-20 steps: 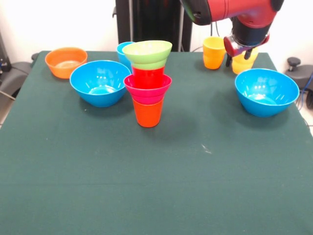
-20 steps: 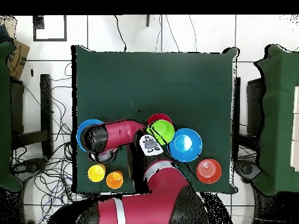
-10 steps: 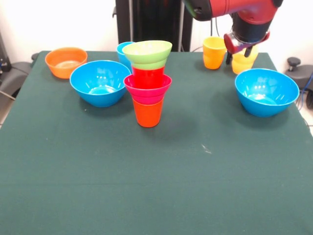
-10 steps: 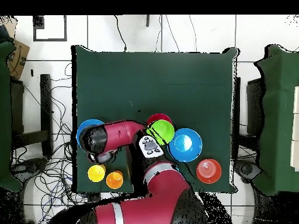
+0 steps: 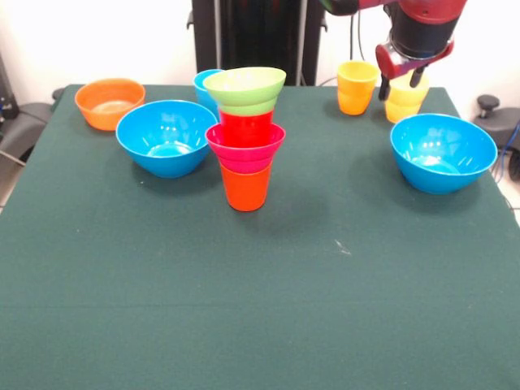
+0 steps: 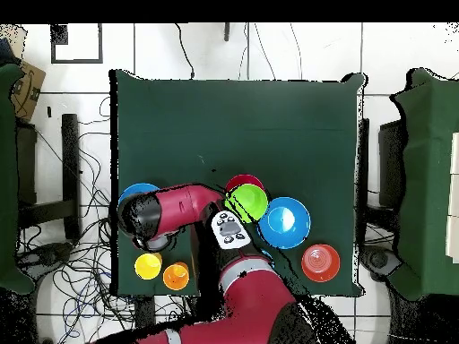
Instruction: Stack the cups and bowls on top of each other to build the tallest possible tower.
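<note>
Cups and bowls form a four-piece tower point(image 5: 246, 134) mid-table. Behind it, the gripper point(image 5: 404, 81) hovers in front of a pale yellow cup point(image 5: 405, 99), fingers spread, holding nothing.

— Any lettering on the cups point(image 5: 357, 87), bowls point(image 5: 443, 151) or counter point(image 5: 260, 309)?
— None legible. The pale panel point(image 6: 229, 229) on the arm, centre of the overhead frame, carries dark marks too small to read.

Open green table point(image 5: 244, 325) fills the lower frame; the tower point(image 5: 245, 138) (mid-frame) and flanking blue bowls point(image 5: 166, 136) crowd the upper half.
</note>
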Robot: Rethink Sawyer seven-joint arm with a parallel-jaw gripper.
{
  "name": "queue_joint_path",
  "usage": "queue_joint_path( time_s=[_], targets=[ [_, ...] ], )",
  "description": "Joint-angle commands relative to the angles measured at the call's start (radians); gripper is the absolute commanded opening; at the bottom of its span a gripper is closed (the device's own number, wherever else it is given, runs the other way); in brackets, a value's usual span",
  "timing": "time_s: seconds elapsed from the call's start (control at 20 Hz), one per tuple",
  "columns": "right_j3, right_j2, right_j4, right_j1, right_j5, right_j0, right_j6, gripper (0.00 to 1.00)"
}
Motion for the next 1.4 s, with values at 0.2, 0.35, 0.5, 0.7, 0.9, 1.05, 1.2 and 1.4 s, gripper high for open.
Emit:
queue_joint_path(
  time_s=[0.2,0.35,0.5,0.7,0.9,1.05,1.2,1.4],
  targets=[
    [0.06,0.059,-0.041,0.003,0.056,-0.001,-0.031,1.0],
    [0.062,0.047,-0.059,0.024,0.03,0.01,-0.024,1.0],
    [0.061,0.04,-0.065,0.036,0.026,0.017,-0.017,1.0],
    [0.073,0.036,-0.063,0.035,0.047,0.023,-0.014,1.0],
    [0.076,0.034,-0.062,0.038,0.058,0.026,-0.013,1.0],
    [0.077,0.032,-0.062,0.042,0.064,0.029,-0.013,1.0],
    [0.069,0.029,-0.064,0.054,0.066,0.033,-0.012,1.0],
    [0.058,0.024,-0.071,0.07,0.056,0.039,-0.012,1.0]
  ],
)
